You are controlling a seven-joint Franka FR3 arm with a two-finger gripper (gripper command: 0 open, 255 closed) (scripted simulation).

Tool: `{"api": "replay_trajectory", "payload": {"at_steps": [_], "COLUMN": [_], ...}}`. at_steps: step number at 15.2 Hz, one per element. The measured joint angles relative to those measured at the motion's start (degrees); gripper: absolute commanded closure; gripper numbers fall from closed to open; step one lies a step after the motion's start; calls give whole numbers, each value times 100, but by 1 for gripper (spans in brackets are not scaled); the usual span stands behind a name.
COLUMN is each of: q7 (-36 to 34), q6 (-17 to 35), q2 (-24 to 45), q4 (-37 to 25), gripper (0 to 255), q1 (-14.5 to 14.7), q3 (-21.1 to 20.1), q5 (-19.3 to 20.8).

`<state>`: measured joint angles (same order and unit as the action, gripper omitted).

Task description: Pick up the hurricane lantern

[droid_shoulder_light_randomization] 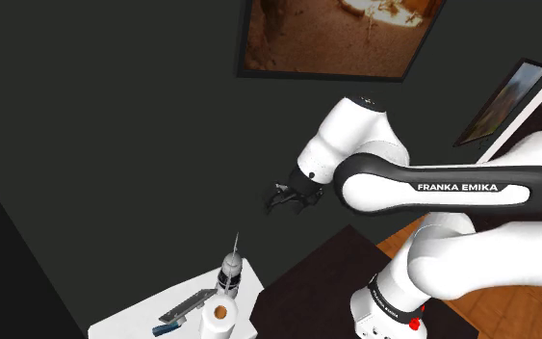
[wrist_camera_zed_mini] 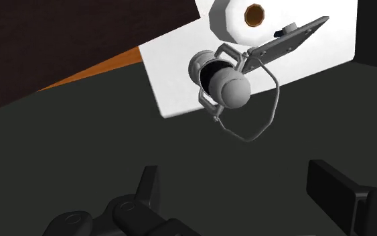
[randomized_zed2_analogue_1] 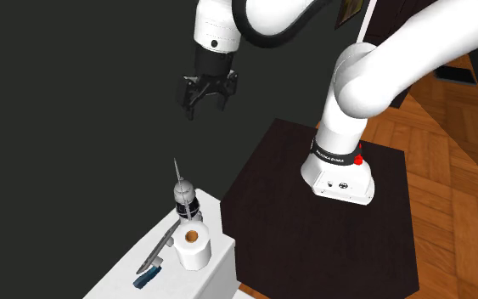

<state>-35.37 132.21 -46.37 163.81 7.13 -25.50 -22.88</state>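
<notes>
The shoulder view's bottom edge cuts off the white desk [droid_shoulder_light_randomization: 134, 320] and the lower part of the paper roll [droid_shoulder_light_randomization: 219, 318] on it, and its top edge crops the framed picture [droid_shoulder_light_randomization: 341, 34] on the wall. The small blue-ended thing [droid_shoulder_light_randomization: 166, 328] beside the roll is too small to name. In the wrist view the roll and the spread fingers of the hand [wrist_camera_zed_mini: 234, 175] run off the edges — and where the flat grey tool [wrist_camera_zed_mini: 288, 40] meets the hurricane lantern [wrist_camera_zed_mini: 223, 84], which lies on top cannot be told.
</notes>
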Motion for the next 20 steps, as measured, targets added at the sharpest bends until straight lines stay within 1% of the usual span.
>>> {"api": "replay_trajectory", "payload": {"at_steps": [2, 5, 6, 8, 10, 11, 13, 15, 16, 19, 20], "q7": [-272, -763, -950, -1347, -1928, -2265, -2614, -2838, -2973, -3368, -3451], "q6": [508, 1410, 1640, 2172, 2791, 3056, 3387, 3645, 3773, 4080, 4140], "q2": [297, 1046, 1239, 1772, 2420, 2686, 2983, 3187, 3284, 3520, 3568], "q4": [100, 64, 34, -106, -290, -369, -401, -368, -346, -319, -321], "gripper": [0, 0, 0, 0, 0, 0, 0, 0, 0, 0, 255], "q1": [37, -54, -108, -385, -908, -1247, -1691, -2067, -2302, -3166, -3387], "q3": [-315, -929, -1133, -1610, -2325, -2736, -3198, -3553, -3779, -4552, -4746], "q5": [-186, -374, -392, -309, -18, 201, 498, 748, 900, 1405, 1519]}}
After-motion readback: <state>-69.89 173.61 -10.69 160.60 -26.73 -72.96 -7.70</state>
